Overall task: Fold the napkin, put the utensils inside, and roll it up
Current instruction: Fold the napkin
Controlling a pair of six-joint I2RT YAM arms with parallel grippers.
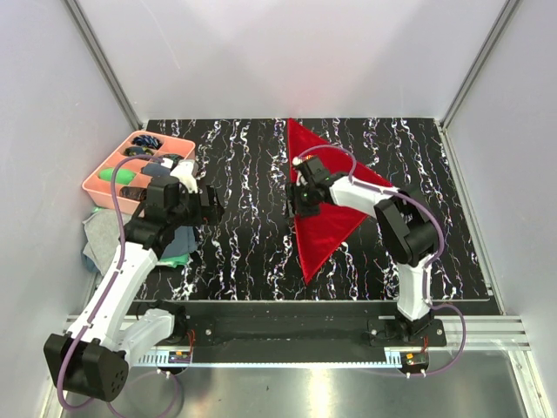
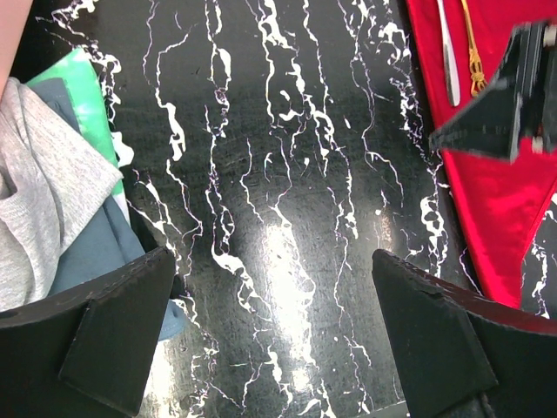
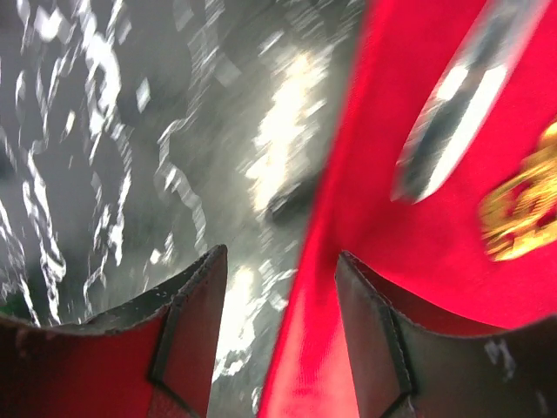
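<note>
Napkin: the napkin (image 1: 320,202) lying flat on the surface (image 1: 252,252) as a red triangle, right of centre; one tip at the far edge, one pointing to the near edge, one toward the right edge.

Utensils: the utensils (image 2: 459,48) already resting on the red cloth near its left straight edge; silver handle and gold-coloured piece side by side, both only partly in the left wrist view, blurred in the right wrist view.

Right claw: the right claw (image 3: 280,287) low over the napkin's left edge, fingers apart, one over bare surface and one over red cloth; nothing clamped between them, contact with the cloth impossible to tell.

Left claw: the left claw (image 2: 270,296) hovering above bare surface left of centre, fingers wide apart, empty.

Done so far: fold into a triangle apparently complete; utensils laid on the cloth.

Left to do: rolling not begun, judging by the flat cloth; probably a pinch of the left edge, then a roll over the utensils toward the right tip.

Other things: cloth pile (image 2: 61,192) of grey, green and blue at the left edge, just beside the left claw; pink tray (image 1: 103,172) of small items in the far left corner.
</note>
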